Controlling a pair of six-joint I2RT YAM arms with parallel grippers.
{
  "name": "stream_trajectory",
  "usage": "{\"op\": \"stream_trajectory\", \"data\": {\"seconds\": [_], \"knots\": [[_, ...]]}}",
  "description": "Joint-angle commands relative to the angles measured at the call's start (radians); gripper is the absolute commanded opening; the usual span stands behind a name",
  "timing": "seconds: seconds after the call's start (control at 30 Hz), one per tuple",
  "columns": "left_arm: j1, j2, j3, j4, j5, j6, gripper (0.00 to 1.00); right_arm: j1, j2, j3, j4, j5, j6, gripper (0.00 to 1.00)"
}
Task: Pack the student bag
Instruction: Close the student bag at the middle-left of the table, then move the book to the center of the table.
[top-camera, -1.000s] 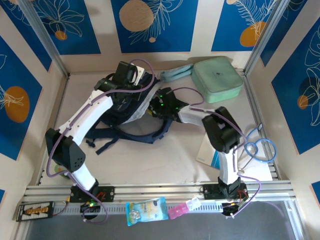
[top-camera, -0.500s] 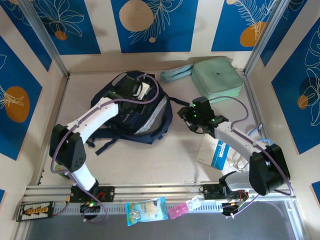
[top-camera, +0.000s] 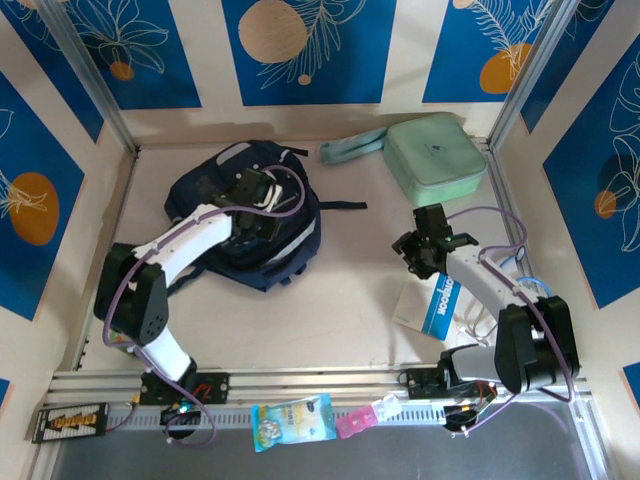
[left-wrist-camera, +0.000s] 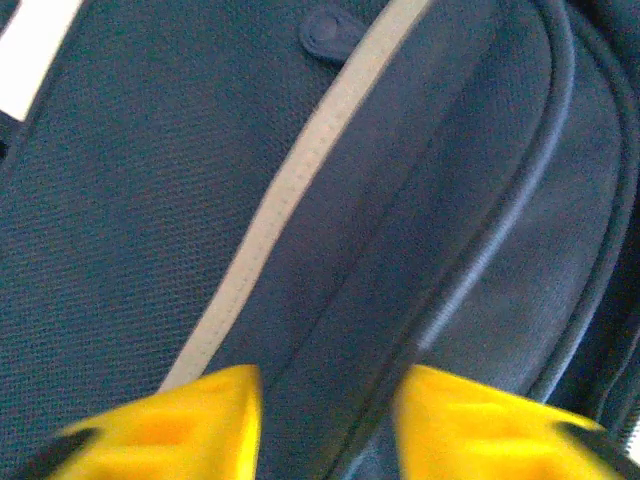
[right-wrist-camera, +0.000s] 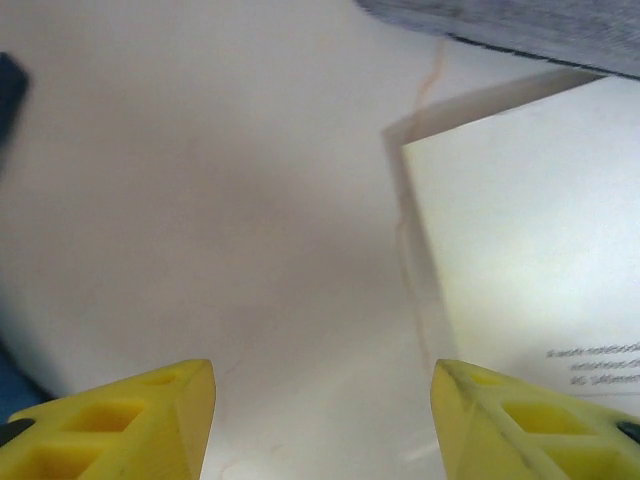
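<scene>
The bag (top-camera: 205, 195) lies at the back left of the tabletop (top-camera: 330, 310), its pale stripe (left-wrist-camera: 270, 220) under the left pincer (top-camera: 262, 200), whose fingers are parted and hold nothing. The right pincer (top-camera: 420, 250) hovers wide just beside the notebook (top-camera: 428, 305). Judged next: come down on the notebook's free edge (right-wrist-camera: 410, 240), pinch it squarely, and have the left arm hold a zip pocket open. A second ago both arms met over the bag; since then the right arm has swung away
</scene>
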Motion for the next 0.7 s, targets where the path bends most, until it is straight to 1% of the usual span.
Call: {"op": "stream_trajectory", "data": {"seconds": [0.0, 0.07, 0.27, 0.33, 0.4, 0.5, 0.6, 0.67], "knots": [[0.009, -0.054, 0.013, 0.034, 0.097, -0.082, 0.60, -0.017, 0.046, -0.019, -0.051, 0.011, -0.040, 0.60], [0.008, -0.061, 0.025, 0.050, 0.157, -0.120, 0.68, -0.019, 0.068, -0.026, -0.055, 0.011, -0.037, 0.60], [-0.002, -0.049, 0.050, 0.084, 0.310, -0.213, 0.77, -0.010, 0.110, -0.059, -0.050, -0.023, 0.006, 0.60], [-0.010, -0.044, 0.055, 0.091, 0.326, -0.240, 0.79, 0.001, 0.123, -0.075, -0.014, -0.068, 0.033, 0.60], [-0.016, -0.042, 0.055, 0.102, 0.339, -0.265, 0.83, 0.023, 0.114, -0.074, 0.002, -0.074, 0.053, 0.60], [-0.024, -0.039, 0.047, 0.128, 0.362, -0.295, 0.90, 0.046, 0.106, -0.095, 0.105, -0.152, 0.098, 0.60], [-0.038, -0.032, 0.047, 0.149, 0.369, -0.314, 1.00, 0.087, 0.164, -0.047, 0.121, -0.172, 0.129, 0.60], [-0.048, -0.024, 0.056, 0.153, 0.371, -0.323, 1.00, 0.116, 0.217, -0.017, 0.154, -0.193, 0.148, 0.60]]}}
